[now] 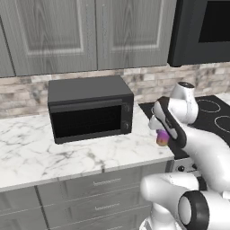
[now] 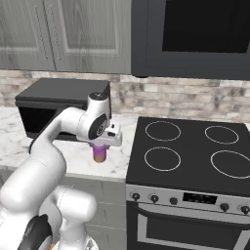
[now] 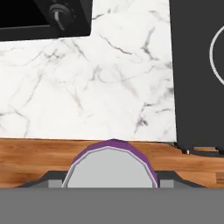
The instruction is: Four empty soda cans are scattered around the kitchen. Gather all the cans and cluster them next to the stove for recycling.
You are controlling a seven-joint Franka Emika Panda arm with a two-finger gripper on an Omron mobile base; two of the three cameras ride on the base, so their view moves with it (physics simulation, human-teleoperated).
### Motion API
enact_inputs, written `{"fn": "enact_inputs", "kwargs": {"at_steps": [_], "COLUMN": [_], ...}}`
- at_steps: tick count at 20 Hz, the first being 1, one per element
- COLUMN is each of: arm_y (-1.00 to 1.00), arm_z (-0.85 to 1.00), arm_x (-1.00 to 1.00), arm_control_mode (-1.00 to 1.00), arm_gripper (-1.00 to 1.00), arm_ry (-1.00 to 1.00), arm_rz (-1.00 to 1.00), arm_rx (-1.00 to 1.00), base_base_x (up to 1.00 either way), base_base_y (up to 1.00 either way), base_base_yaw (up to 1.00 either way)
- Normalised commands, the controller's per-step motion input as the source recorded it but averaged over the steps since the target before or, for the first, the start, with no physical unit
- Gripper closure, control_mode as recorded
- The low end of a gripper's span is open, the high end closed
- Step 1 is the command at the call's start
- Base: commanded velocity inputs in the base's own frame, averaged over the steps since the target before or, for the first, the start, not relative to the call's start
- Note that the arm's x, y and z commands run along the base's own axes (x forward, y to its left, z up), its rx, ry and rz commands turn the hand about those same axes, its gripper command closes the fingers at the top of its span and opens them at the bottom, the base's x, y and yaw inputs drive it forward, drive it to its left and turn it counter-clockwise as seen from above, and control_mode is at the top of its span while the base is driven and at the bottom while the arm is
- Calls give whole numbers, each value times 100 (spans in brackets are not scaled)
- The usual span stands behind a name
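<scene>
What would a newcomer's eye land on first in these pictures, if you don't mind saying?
Probably the white arm's gripper closed around a pink-purple soda can, over the marble counter close to its front edge. To its right lies the black stove with four white ring burners; behind it to the left stands a black microwave.

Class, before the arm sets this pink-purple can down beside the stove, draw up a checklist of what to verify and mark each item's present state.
1. Pink-purple can between the gripper jaws: ok.
2. Can upright, silver top toward the hand: ok.
3. Can over the marble counter, left of the stove: ok.
4. Bare counter between microwave and stove: ok.
5. Can bottom touching the counter: cannot tell.
6. Other cans already next to the stove: not ok.
</scene>
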Motion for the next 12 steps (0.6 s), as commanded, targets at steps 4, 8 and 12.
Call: {"fn": "enact_inputs", "kwargs": {"at_steps": [4, 8, 12], "arm_y": [0, 0, 0], "arm_z": [45, 33, 22], "arm_x": [-78, -79, -87], "arm_control_mode": [-100, -100, -100], "arm_gripper": [100, 100, 100], "arm_ry": [0, 0, 0], "arm_rz": [0, -2, -2], "arm_rx": [0, 0, 0], "base_base_x": [0, 0, 0], "base_base_y": [0, 0, 0], "base_base_yaw": [0, 0, 0]}}
